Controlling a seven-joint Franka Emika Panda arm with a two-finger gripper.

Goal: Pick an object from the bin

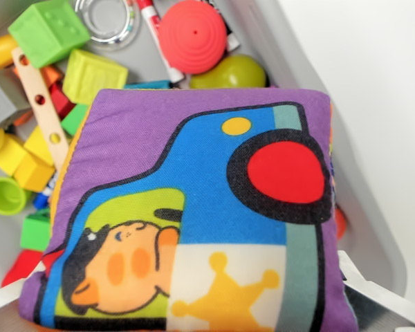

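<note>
Purple cloth block filled the frame's centre — right at my pincer.

White fingertips flanked its lower corners; I judged them closed on it, though contact was hidden. It sat above the bin — toys crowding upper left.

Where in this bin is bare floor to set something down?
Only slivers: grey floor between the clear ring and the red dome, and at the left edge below the green cup. The cloth book and blocks crowd everything else.
</note>
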